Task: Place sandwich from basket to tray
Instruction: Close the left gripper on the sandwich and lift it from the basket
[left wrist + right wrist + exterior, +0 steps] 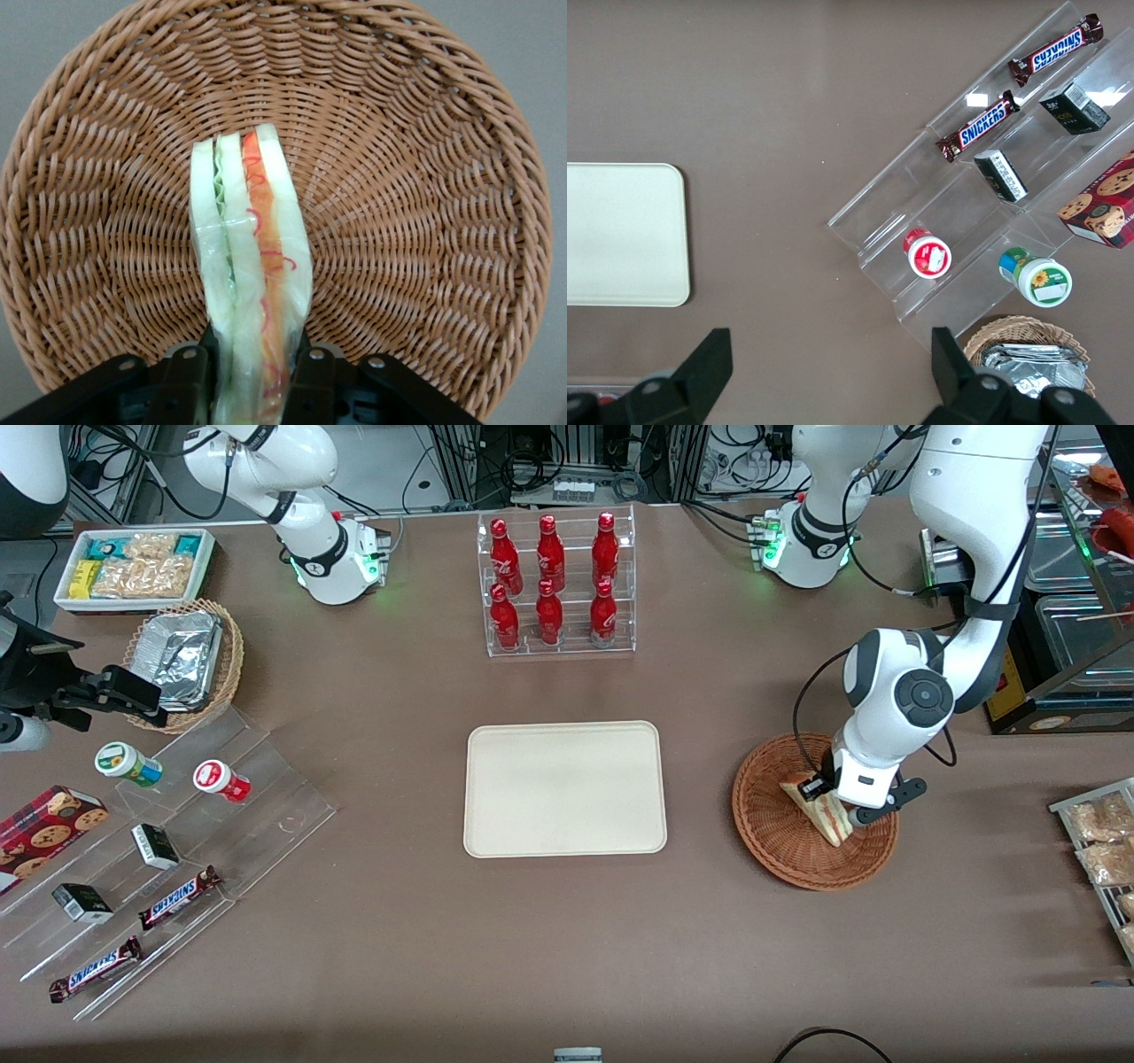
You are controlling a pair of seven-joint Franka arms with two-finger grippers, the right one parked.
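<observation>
One gripper: clamped on sandwich, fingers pressing both sides
Sandwich: upright, in basket
Tray: at basket's 9 o'clock

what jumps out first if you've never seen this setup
The working arm's gripper is down in the reddish wicker basket, fingers shut on the sandwich. The bare cream tray lies mid-table beside the basket, and a clear rack of red bottles stands farther from the front camera.

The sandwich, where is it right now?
The sandwich is in the wicker basket toward the working arm's end of the table, beside the tray, with the gripper shut on its sides.
</observation>
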